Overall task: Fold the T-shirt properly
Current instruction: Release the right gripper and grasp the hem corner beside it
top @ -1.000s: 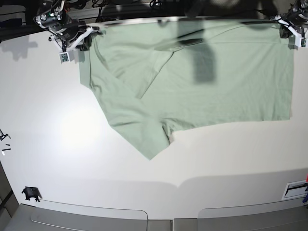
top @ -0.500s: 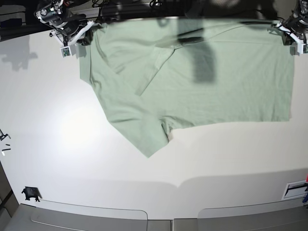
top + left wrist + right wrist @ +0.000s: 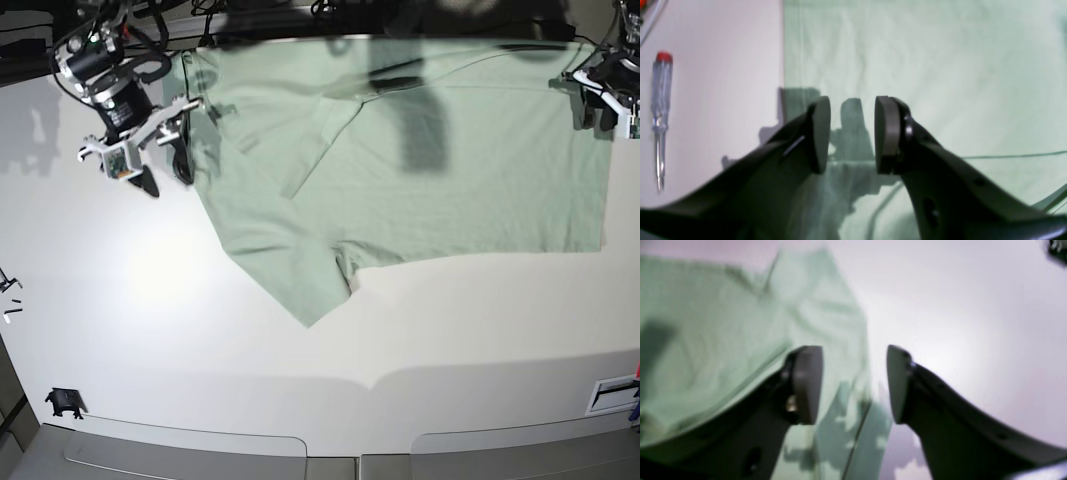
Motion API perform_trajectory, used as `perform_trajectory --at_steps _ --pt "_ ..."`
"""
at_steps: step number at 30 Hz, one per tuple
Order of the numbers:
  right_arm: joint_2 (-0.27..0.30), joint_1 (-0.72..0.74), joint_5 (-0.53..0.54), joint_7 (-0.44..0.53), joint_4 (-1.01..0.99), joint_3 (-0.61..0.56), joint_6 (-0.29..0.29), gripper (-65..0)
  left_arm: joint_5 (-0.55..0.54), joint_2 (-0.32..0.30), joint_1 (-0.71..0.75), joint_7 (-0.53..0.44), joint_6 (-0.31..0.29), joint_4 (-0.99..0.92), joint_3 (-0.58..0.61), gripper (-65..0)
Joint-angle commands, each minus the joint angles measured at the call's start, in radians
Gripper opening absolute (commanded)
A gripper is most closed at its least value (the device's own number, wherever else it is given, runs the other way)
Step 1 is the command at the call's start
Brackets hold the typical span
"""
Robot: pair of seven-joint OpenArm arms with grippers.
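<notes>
Both tools, left point(image 3: 852, 133) and right point(image 3: 855, 383), have just let go, jaws apart. The pale mint-green cotton T-shirt point(image 3: 450, 170) lies on the white desk point(image 3: 300, 340), probably ready for further folding.

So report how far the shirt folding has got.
Done: the pale mint-green cotton T-shirt lies spread on the white table, one sleeve turned in. In hand: nothing; the left gripper and right gripper both stand open, empty, over opposite shirt edges. Left: the other side's fold and the final folds.
</notes>
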Motion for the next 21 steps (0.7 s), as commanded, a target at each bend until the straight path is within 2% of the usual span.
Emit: perform_trajectory --at_steps 1,4,9,12,18,21 --pt "0.010 0.037 -0.006 0.029 0.013 0.005 -0.005 -34.8 -0.008 -0.019 0.003 -0.020 0.000 0.016 -0.012 -44.3" --pt "0.011 0.139 -0.060 0.029 -0.028 0.005 -0.008 -34.8 -0.008 -0.019 0.003 -0.020 0.000 0.016 -0.012 -44.3" --pt "0.019 0.312 -0.039 0.027 -0.254 0.004 -0.005 -34.8 -0.008 -0.019 0.003 -0.020 0.000 0.016 -0.012 -44.3" --pt "0.059 0.422 0.031 0.004 -0.480 -0.005 0.025 -34.8 -0.008 -0.019 0.003 -0.020 0.000 0.016 -0.012 -44.3" --pt "0.165 0.665 0.159 -0.117 -0.977 -0.048 0.137 -34.8 -0.008 -0.019 0.003 -0.020 0.000 0.016 -0.012 -44.3" --pt "0.198 0.766 0.187 -0.141 -1.177 -0.092 0.152 -34.8 -0.009 -0.019 0.003 -0.020 0.000 0.016 -0.012 -44.3"
